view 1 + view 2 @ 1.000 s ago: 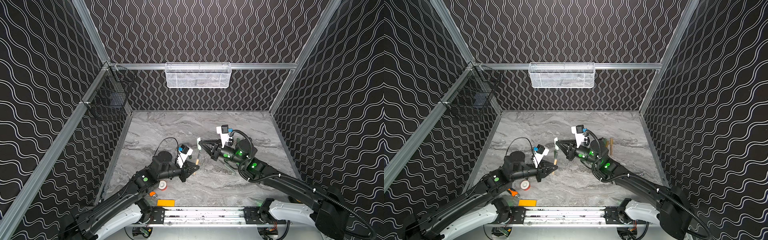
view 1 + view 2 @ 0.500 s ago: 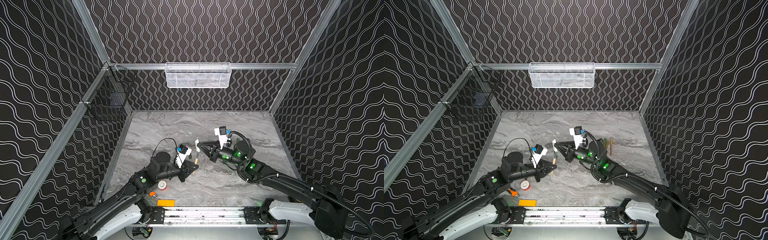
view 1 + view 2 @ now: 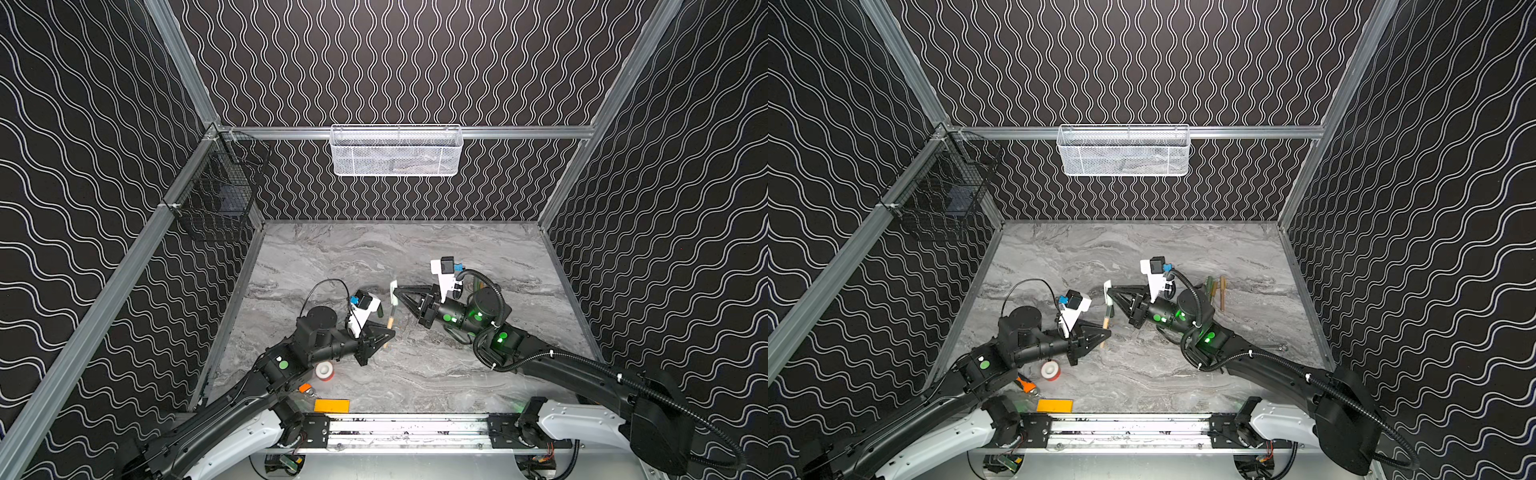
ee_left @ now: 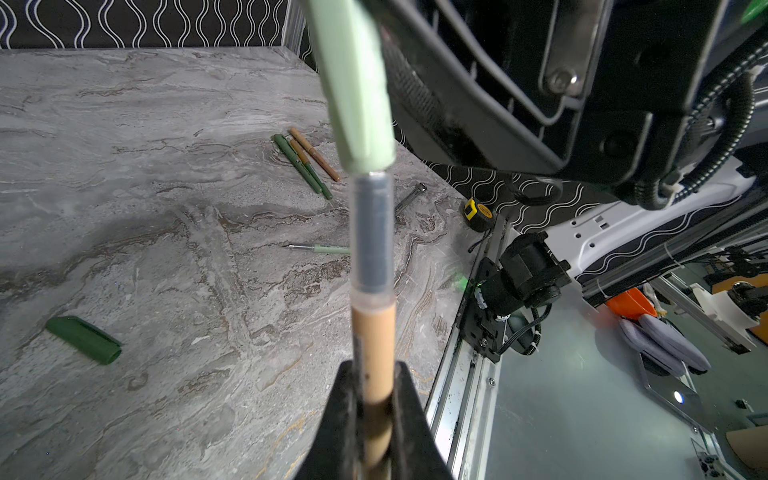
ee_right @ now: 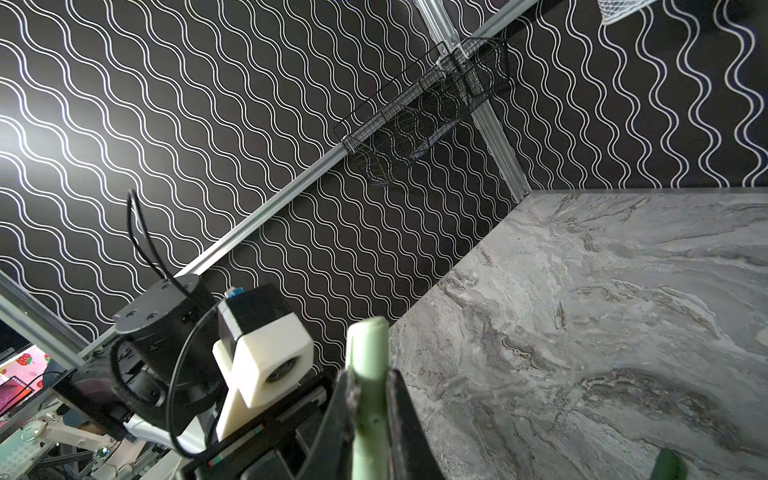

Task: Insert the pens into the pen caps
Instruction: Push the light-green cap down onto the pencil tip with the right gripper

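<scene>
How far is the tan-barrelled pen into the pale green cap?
Partly in: the tan-barrelled pen has its tip hidden in the pale green cap; grey grip section exposed.

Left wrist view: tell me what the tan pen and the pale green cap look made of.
Tan pen: likely plastic; matte opaque barrel without glare, then a clear front section showing a dark core. Pale green cap: probably matte opaque plastic too; even colour, soft highlights along its edges.

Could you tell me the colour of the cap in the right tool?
Pale green cap, best seen in left wrist view.
</scene>
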Motion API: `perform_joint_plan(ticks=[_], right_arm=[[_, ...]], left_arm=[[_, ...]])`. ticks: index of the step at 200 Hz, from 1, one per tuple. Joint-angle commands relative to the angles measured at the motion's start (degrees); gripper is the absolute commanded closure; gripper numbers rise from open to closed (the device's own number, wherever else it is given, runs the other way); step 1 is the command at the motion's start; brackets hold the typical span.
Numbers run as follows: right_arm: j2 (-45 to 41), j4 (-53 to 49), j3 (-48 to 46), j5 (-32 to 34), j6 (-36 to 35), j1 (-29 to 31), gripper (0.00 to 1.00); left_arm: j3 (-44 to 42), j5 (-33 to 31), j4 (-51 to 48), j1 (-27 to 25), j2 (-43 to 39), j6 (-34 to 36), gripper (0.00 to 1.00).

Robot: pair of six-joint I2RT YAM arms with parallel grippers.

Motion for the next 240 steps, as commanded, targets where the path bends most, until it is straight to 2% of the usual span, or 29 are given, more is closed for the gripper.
perform_joint_plan(ticks=[1,45,70,101,115,137,161,188,240], right_arm=[[-0.16,4.49,-2.1,2.95,1.95,1.65,0.86],[-0.76,14.75,-8.16,9.94,2.4,5.56,0.86],[0.2,15.05,-7.99,9.38,2.12,6.88,0.86],[-1.52,13.04,-7.81,9.06,0.76,7.05,0.74],[-3.32,9.63,-6.74,6.81,-0.79,6.25,0.63],[-5.7,3.92,-5.0,2.85,-2.44,4.51,0.56],[-7.03,0.46,-3.41,-5.24,-2.0,0.68,0.49],[-6.47,-4.28,-0.17,-12.82,-3.16,-1.8,0.46],[-4.89,-7.51,3.71,-16.5,-6.14,-2.03,0.45]], left_arm=[[0.08,-0.39,6.81,-0.06,-0.24,0.5,1.0],[1.87,-0.71,7.7,0.01,0.04,1.89,1.0],[2.43,-0.44,8.15,0.01,0.25,2.54,1.0],[2.31,0.64,8.68,0.0,0.0,2.5,1.0],[2.26,1.56,8.52,-0.06,0.11,2.57,1.0],[2.49,2.46,8.09,-0.01,0.26,2.77,1.0],[2.39,4.1,8.72,0.01,0.18,2.67,1.0],[2.28,6.99,10.1,0.01,0.76,2.84,1.0],[2.22,10.1,11.21,-0.01,1.76,2.49,1.0]])
